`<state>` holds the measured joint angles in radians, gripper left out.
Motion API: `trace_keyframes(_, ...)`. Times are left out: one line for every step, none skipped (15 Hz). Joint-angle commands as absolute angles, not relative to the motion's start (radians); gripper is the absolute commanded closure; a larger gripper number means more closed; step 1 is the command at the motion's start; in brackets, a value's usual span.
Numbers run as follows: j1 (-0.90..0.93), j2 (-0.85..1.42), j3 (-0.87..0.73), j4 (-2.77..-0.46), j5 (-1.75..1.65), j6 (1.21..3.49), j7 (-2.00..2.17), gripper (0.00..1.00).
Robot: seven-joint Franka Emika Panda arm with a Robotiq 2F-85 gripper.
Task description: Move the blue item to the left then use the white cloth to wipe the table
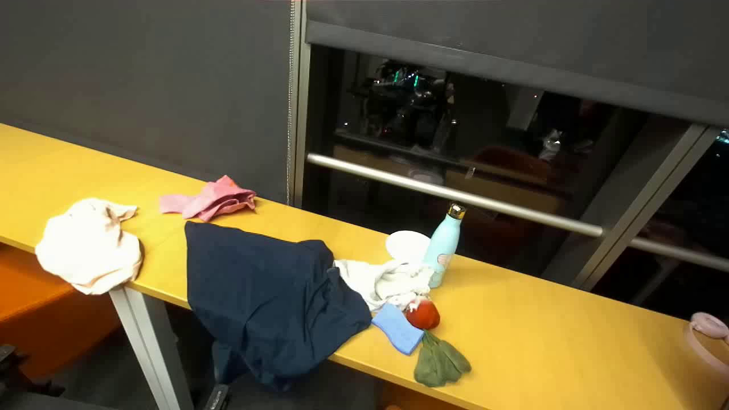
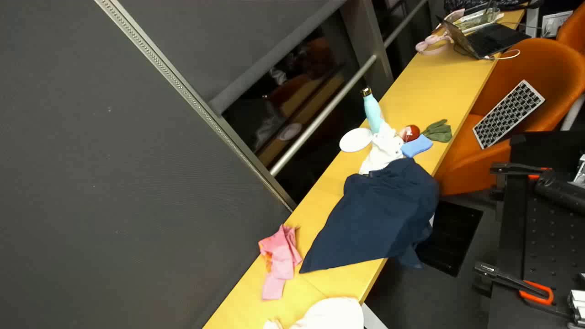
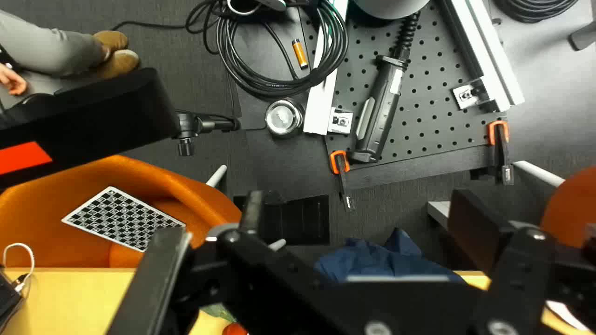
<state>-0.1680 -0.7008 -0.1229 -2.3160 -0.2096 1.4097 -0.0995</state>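
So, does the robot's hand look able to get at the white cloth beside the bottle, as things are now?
Probably yes, from above: the hand is open, and much of the white cloth lies uncovered, though the navy cloth and bottle crowd its sides.

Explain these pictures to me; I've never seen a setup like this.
The machine is one robot arm, steered by a person. The wrist view comes from a camera on the arm: its black jaws stand wide apart, with nothing held between them. Past them you see a black perforated board and a curved orange chair.

Both exterior views come from cameras outside the robot and show a long yellow table. A large navy-blue cloth hangs over its edge, touching a crumpled white cloth. Near that are a flat blue sponge, a round red object, a limp green item, a slender turquoise bottle and a white disc. Farther along lie a folded pink cloth and a bunched cream cloth.
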Motion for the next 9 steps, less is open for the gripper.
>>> trace_keyframes(-0.147, -0.701, -0.137, -2.312, -0.216, 1.405, -0.089, 0.0)
trace_keyframes(-0.147, -0.702, -0.137, -2.312, -0.216, 1.405, -0.089, 0.0)
trace_keyframes(-0.147, -0.702, -0.137, -2.311, -0.216, 1.405, -0.089, 0.0)
trace_keyframes(-0.147, -0.702, -0.137, -2.311, -0.216, 1.405, -0.089, 0.0)
trace_keyframes(-0.143, -0.688, -0.13, -2.303, -0.206, 1.438, -0.07, 0.0)
trace_keyframes(-0.137, -0.663, -0.13, -2.291, -0.172, 1.518, -0.031, 0.0)
trace_keyframes(-0.136, -0.636, -0.126, -2.286, -0.151, 1.588, 0.005, 0.0)
trace_keyframes(-0.133, -0.592, -0.127, -2.296, -0.116, 1.704, 0.051, 0.0)
trace_keyframes(-0.136, -0.56, -0.127, -2.304, -0.097, 1.795, 0.08, 0.0)
